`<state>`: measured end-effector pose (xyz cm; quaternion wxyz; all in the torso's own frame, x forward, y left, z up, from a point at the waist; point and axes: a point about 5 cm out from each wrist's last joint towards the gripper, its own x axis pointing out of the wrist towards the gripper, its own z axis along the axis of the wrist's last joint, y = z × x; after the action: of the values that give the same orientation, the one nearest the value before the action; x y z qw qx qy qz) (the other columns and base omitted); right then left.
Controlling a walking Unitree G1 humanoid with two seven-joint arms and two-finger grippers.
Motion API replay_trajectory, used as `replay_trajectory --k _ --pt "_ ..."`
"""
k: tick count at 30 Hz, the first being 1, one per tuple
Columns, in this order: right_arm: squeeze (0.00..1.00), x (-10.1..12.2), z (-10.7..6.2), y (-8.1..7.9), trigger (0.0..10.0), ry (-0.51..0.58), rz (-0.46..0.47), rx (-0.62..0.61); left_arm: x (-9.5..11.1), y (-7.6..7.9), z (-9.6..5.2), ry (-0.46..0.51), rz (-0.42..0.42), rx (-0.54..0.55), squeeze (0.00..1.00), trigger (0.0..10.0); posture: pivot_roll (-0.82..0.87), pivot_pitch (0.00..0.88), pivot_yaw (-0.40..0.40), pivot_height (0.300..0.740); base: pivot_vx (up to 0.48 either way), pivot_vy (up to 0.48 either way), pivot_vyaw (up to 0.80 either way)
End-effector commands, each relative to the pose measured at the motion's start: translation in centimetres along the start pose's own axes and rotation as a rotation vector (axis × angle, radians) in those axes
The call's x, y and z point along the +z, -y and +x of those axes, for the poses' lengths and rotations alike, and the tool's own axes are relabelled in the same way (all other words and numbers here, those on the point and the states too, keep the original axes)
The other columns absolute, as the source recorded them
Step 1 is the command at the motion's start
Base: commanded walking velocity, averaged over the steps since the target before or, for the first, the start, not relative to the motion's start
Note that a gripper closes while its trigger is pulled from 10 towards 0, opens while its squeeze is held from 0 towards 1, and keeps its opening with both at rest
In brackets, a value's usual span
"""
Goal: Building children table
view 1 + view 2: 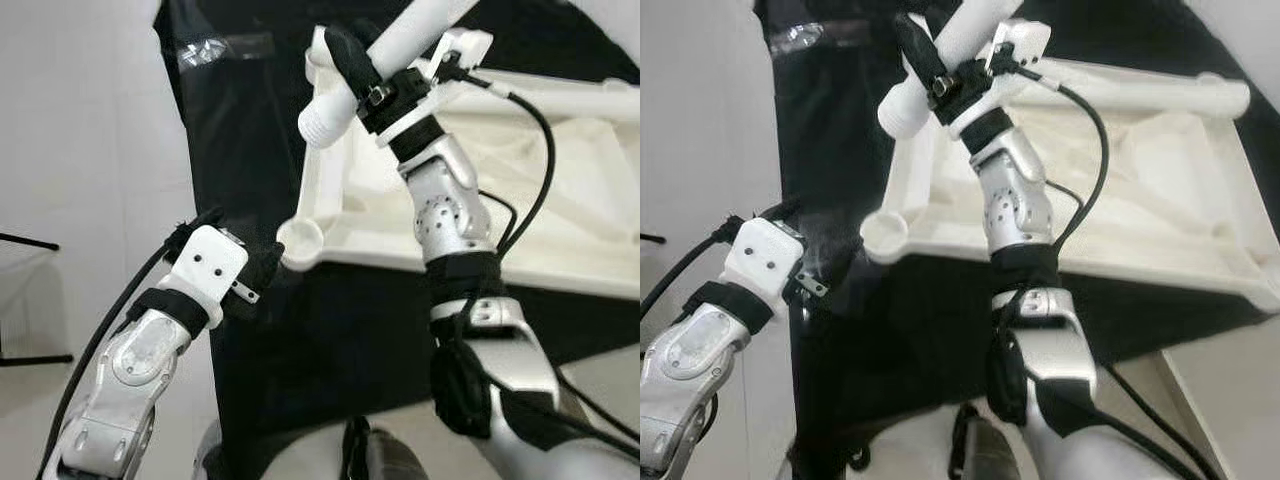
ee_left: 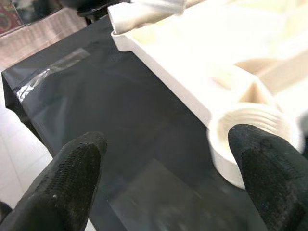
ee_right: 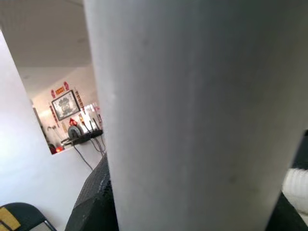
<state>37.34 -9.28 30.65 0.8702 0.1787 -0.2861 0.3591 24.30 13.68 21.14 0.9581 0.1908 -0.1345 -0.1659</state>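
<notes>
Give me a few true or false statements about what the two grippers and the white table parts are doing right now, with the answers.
1. The right gripper holds a white table leg. True.
2. The tabletop lies on a red cloth. False: the cloth is black.
3. The left gripper is open near a threaded corner socket. True.
4. The leg is already screwed into that socket. False: it is held above the tabletop.
</notes>
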Motion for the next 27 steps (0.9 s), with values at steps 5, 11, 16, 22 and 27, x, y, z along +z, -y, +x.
replay_trajectory --k 5,11,16,22,27 --pt "0.0 -0.5 -0.7 -0.8 10.0 -0.011 0.04 0.016 -1.2 0.5 -0.7 -0.043 -0.012 -0.033 0.0 10.0 0.23 0.105 -0.052 0.74 0.0 0.0 0.79" --pt "0.0 -1.2 -1.7 -1.2 10.0 -0.036 0.054 0.017 -2.2 0.1 -1.6 -0.085 -0.031 -0.021 0.0 10.0 0.23 0.078 -0.044 0.74 0.0 0.0 0.47" --pt "0.0 -2.0 -2.7 -1.2 10.0 -0.084 0.023 -0.04 -1.9 0.4 -1.0 -0.059 -0.03 -0.065 0.0 10.0 0.21 0.054 -0.034 0.74 0.0 0.0 0.0" --pt "0.0 -2.5 -4.7 -1.6 10.0 -0.131 0.004 -0.098 -1.0 0.9 0.4 -0.013 -0.047 -0.099 0.0 10.0 0.16 0.04 -0.006 0.74 0.0 0.0 0.0" --pt "0.0 -2.8 -6.1 -1.5 10.0 -0.173 -0.028 -0.14 -0.5 1.4 1.1 0.014 -0.112 -0.116 0.0 10.0 0.12 0.029 -0.034 0.74 0.0 0.0 0.0"
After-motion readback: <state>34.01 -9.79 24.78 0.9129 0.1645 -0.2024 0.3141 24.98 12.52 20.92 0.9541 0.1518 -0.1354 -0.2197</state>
